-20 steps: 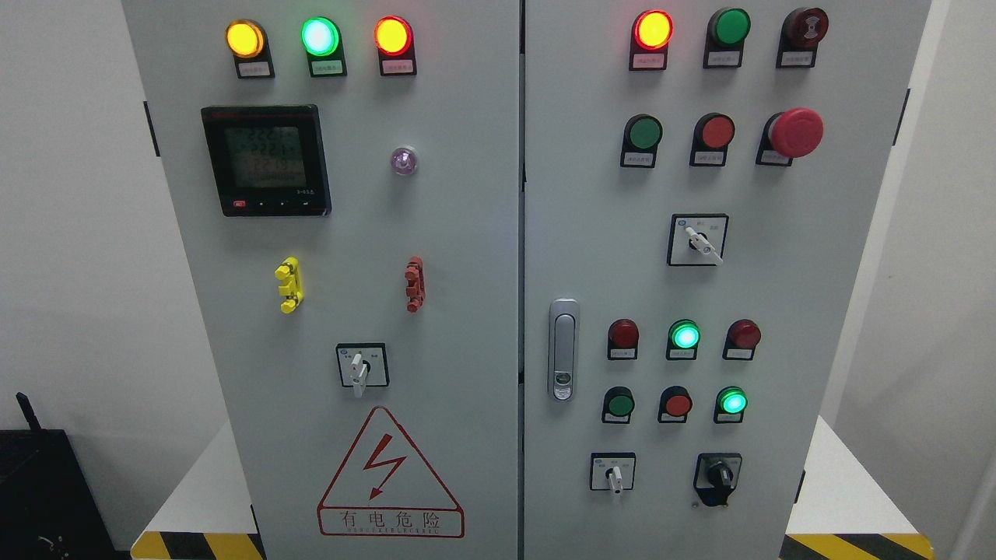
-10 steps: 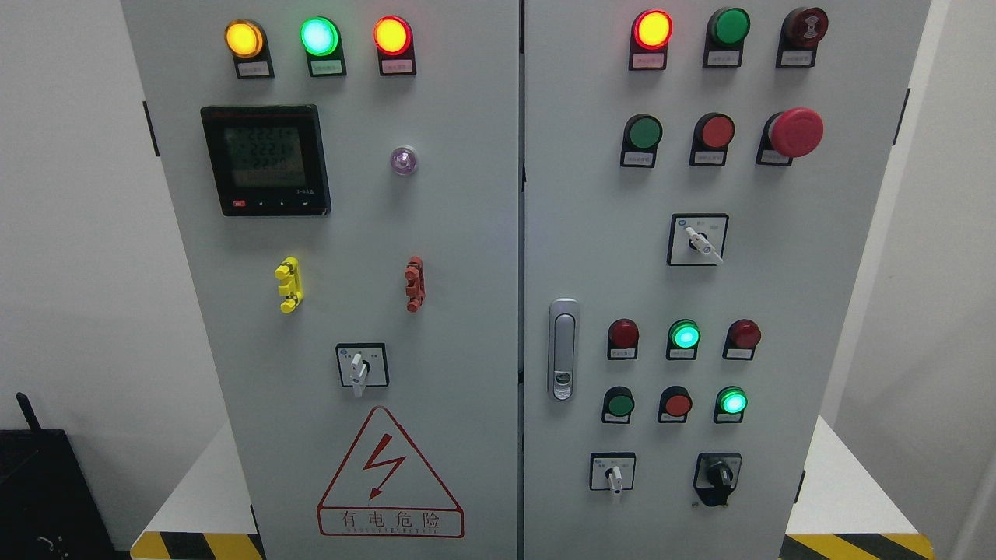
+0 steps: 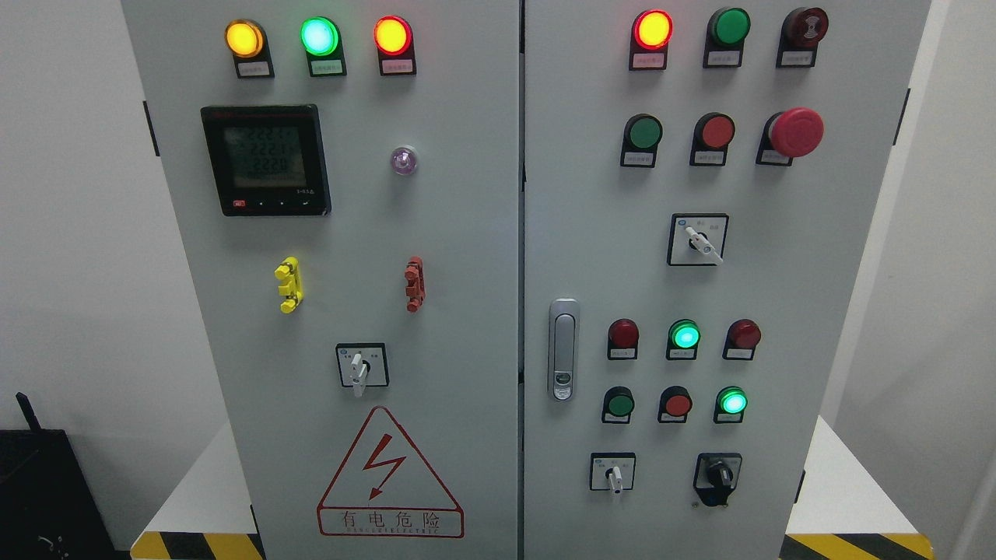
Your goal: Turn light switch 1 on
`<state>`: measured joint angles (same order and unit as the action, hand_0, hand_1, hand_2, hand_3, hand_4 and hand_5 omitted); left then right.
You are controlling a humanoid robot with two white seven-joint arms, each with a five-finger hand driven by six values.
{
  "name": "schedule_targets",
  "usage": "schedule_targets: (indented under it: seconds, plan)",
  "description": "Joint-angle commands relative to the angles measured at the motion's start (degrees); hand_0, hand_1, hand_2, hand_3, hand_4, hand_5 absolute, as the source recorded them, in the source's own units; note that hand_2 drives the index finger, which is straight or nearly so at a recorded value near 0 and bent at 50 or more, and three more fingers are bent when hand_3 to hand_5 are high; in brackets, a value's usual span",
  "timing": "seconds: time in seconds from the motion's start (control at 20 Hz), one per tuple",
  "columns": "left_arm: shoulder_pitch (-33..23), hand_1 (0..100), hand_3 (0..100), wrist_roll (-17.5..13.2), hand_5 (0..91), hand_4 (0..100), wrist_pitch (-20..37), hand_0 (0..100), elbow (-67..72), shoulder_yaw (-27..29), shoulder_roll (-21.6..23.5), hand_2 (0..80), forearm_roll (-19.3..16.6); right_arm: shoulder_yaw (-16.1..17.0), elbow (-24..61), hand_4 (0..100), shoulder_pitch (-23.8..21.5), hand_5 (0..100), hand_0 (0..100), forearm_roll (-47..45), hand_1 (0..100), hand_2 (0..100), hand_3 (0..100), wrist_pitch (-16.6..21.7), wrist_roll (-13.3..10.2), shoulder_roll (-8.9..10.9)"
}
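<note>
Nothing on the grey control cabinet [image 3: 467, 233] has moved since the earlier frames; only the meter display [image 3: 264, 159] digits flicker. Neither robot hand is in view, so finger state and the nearer arm cannot be told. Which control is light switch 1 is unreadable; selector switches [image 3: 613, 472] sit low on the right door.

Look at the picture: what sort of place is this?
Probably an electrical or plant room: a grey control cabinet with lit indicator lamps, a digital meter and a high-voltage warning sign.
</note>
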<state>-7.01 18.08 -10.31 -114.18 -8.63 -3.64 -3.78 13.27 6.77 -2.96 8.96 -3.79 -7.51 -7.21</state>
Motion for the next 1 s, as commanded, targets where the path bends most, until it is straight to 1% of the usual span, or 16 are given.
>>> schedule_targets:
  seconds: [0.0, 0.15, 0.3, 0.45, 0.6, 0.8, 0.95]
  plan:
    - [2.4, 72, 90, 1.0, 85.2, 95, -1.7, 21, -0.6, -1.2, -1.6, 56.6, -0.1, 0.0, 0.0, 0, 0.0, 0, 50, 0.0, 0, 0, 0, 0.0, 0.0, 0.0]
    - [3.6, 71, 90, 1.2, 85.1, 95, -2.9, 21, -0.6, -1.0, -1.8, 56.6, -0.1, 0.0, 0.0, 0, 0.1, 0, 50, 0.0, 0, 0, 0, 0.0, 0.0, 0.0]
    - [5.7, 71, 90, 3.1, 85.1, 95, -3.1, 22, -0.3, -0.9, -2.1, 56.5, -0.2, 0.0, 0.0, 0, 0.0, 0, 50, 0.0, 0, 0, 0, 0.0, 0.0, 0.0]
    - [7.2, 71, 90, 3.3, 85.2, 95, -4.6, 22, -0.3, -0.7, -2.2, 56.5, -0.3, 0.0, 0.0, 0, 0.1, 0, 50, 0.0, 0, 0, 0, 0.0, 0.0, 0.0]
    - [7.6, 70, 89, 4.3, 85.1, 95, -4.7, 21, 0.0, -0.6, -2.4, 56.5, -0.3, 0.0, 0.0, 0, 0.0, 0, 50, 0.0, 0, 0, 0, 0.0, 0.0, 0.0]
    - [10.3, 70, 89, 5.0, 85.3, 94, -6.5, 19, 0.6, -0.6, -2.6, 56.5, -0.2, 0.0, 0.0, 0, 0.0, 0, 50, 0.0, 0, 0, 0, 0.0, 0.0, 0.0]
    - [11.8, 70, 89, 5.2, 85.5, 94, -6.7, 19, 0.6, -0.6, -2.9, 56.5, -0.3, 0.1, 0.0, 0, 0.0, 0, 50, 0.0, 0, 0, 0, 0.0, 0.0, 0.0]
